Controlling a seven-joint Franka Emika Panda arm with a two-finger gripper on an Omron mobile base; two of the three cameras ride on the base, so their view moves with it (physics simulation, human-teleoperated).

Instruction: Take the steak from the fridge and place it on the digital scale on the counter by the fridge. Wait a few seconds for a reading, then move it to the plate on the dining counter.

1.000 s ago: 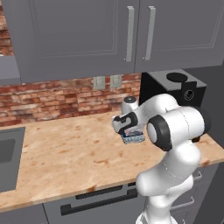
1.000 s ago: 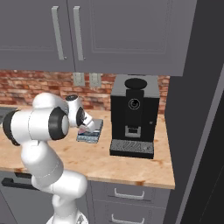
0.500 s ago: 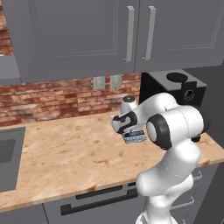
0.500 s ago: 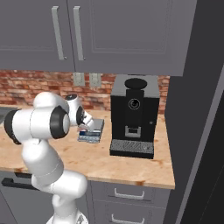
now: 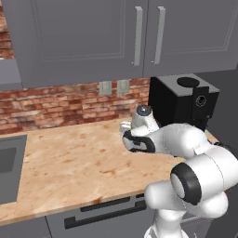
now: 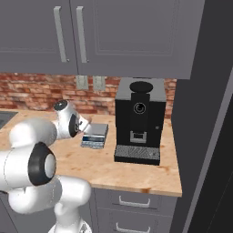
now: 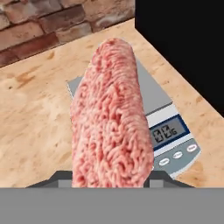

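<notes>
Now your gripper (image 7: 111, 181) has closed on the steak (image 7: 111, 116): a second ago the jaws stood wide above the digital scale (image 6: 94, 135), and since then they have clamped down and settled, so the pinkish slab sits clenched between them. Reading the left base view from the left, you pass the dark sink edge, then the bare wood-grain counter (image 5: 69, 158), then the white arm bent over the spot in front of the brick wall, with the black coffee machine (image 5: 183, 100) just beyond it. In the right base view the scale shows just past the wrist, lying flat on the counter just beside the coffee machine's drip tray. Through the hand view the steak stands up along the line of the fingers, with the scale's darker platform and its small lit display showing behind and to the right of it; you cannot tell whether the meat has lifted clear of the platform or rests on it. Judging by that regrasp, the weighing step looks done, and what remains is carrying the steak to the plate on the dining counter.
</notes>
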